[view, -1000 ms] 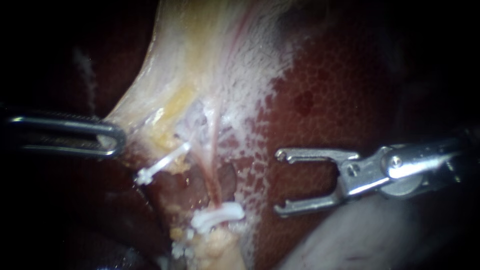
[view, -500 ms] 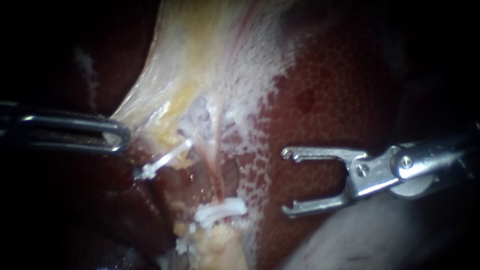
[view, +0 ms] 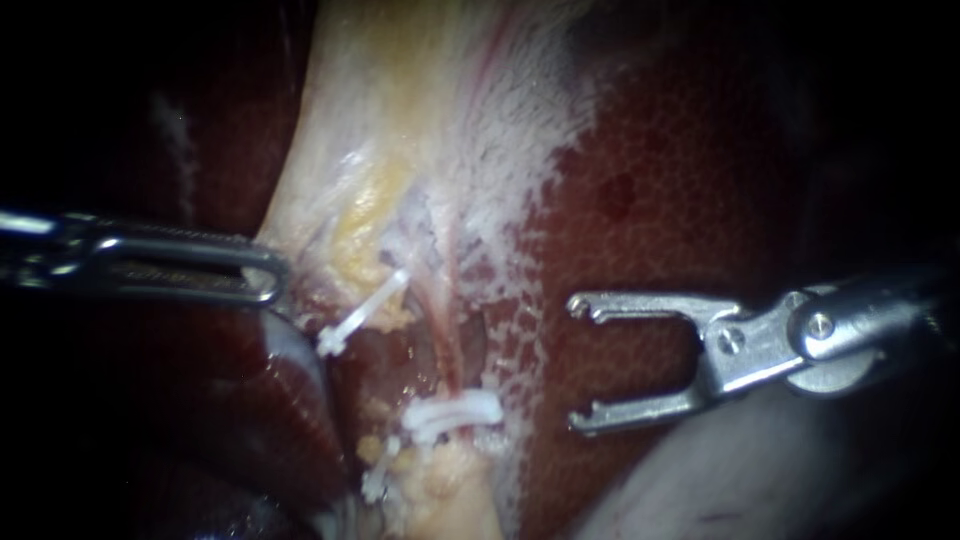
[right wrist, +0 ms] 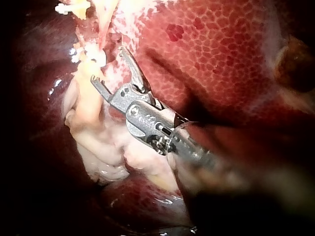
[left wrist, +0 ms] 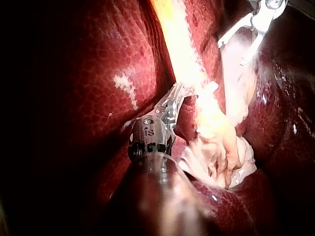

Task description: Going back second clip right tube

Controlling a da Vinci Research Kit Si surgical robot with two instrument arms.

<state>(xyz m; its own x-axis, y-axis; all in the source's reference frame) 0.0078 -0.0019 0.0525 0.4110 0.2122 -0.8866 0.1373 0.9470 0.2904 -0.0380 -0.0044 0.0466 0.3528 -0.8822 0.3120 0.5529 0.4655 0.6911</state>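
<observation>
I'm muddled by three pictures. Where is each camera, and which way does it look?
Endoscope: close above, facing the liver and a clip; left instrument and right instrument show.
Left wrist: on the left arm, looking along its instrument to the liver.
Right wrist: on the right arm, looking along its open-jawed instrument.
Shared: all show the right instrument.

The left tool's (left wrist: 177, 91) tip is buried in pale tissue (left wrist: 187, 59); the right tool's (right wrist: 107, 64) shaft is blurred.
</observation>
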